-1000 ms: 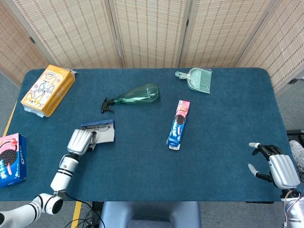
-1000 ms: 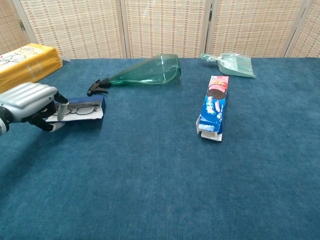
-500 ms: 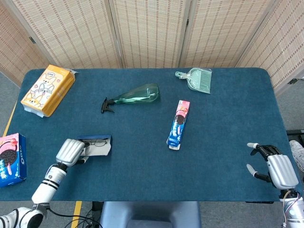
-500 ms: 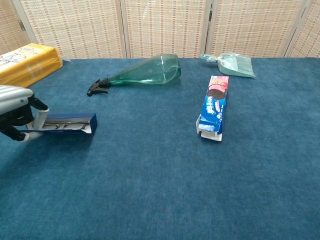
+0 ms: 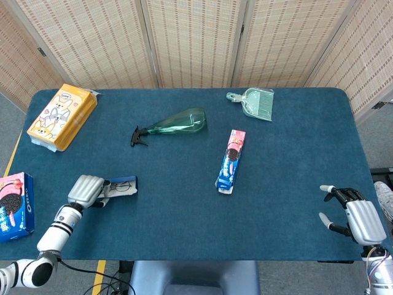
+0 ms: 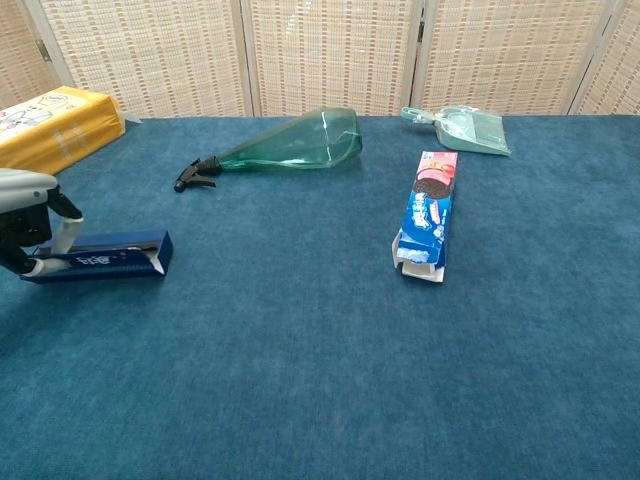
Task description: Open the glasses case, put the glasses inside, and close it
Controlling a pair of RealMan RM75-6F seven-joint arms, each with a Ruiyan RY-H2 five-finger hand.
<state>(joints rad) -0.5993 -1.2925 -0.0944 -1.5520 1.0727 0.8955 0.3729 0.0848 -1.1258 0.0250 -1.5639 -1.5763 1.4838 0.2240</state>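
Glasses case: one blue glasses case (image 5: 122, 185) lay near the front-left corner of the table (image 5: 288, 160), its lid partly raised; the head view showed a pair of glasses (image 5: 124, 184) inside, the chest view only the case's blue side.
Left hand: the left hand (image 5: 86, 190) sat at the left end of the glasses case, touching it, fingers (image 6: 62, 235) curled over that end and gripping it in the chest view.
Right hand: the right hand (image 5: 355, 217) stood near the table's front-right corner, well apart from the case, fingers spread and holding nothing; only the head view showed it.
Spray bottle: one clear green spray bottle (image 5: 174, 123) lay on its side behind the case, toward the table's middle, its black nozzle pointing left.
Cookie packs: two, both blue and pink; one long cookie pack (image 5: 231, 160) lay near the table's centre with its front end torn open, and one Oreo box (image 5: 13, 205) lay on the table at its left edge.
Yellow box: one yellow box (image 5: 62, 116) rested at the back-left corner of the table.
Dustpan: one pale green dustpan (image 5: 254, 102) lay near the back edge, right of centre.
Screen: one folding woven screen (image 5: 196, 40) stood behind the table.
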